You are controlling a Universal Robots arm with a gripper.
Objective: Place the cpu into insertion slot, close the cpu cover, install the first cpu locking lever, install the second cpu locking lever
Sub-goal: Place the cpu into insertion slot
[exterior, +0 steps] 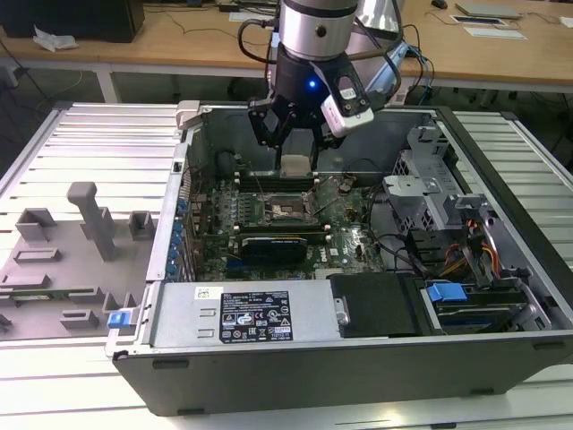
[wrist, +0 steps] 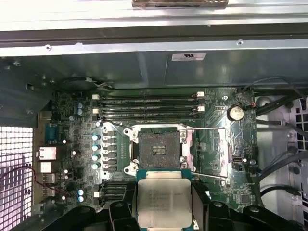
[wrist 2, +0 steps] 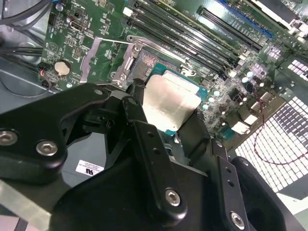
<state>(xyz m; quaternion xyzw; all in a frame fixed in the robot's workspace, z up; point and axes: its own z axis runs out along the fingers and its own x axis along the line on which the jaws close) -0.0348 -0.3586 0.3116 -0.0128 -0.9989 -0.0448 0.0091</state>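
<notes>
A grey metal computer case (exterior: 358, 376) lies open on its side, with a green printed circuit board (exterior: 349, 237) across its floor. The arm's black two-fingered gripper (exterior: 296, 158) hangs inside the case and is clamped on the cpu (wrist: 163, 204), a small flat square chip with a silvery-beige metal top, holding it by two opposite edges.

The chip is held in the air above the board, near the insertion slot (wrist: 158, 149) but clear of it. This square black socket with a silvery rim is empty. The cpu cover (wrist 2: 90, 57), a thin silvery metal frame, is swung open to one side of the socket, so the way down looks free.

The step in hand appears to be seating the chip. To do it well, the chip should probably be centred over the socket with its edges parallel to the rim. It should be kept level and lowered straight down without sliding, since the contacts look delicate.
</notes>
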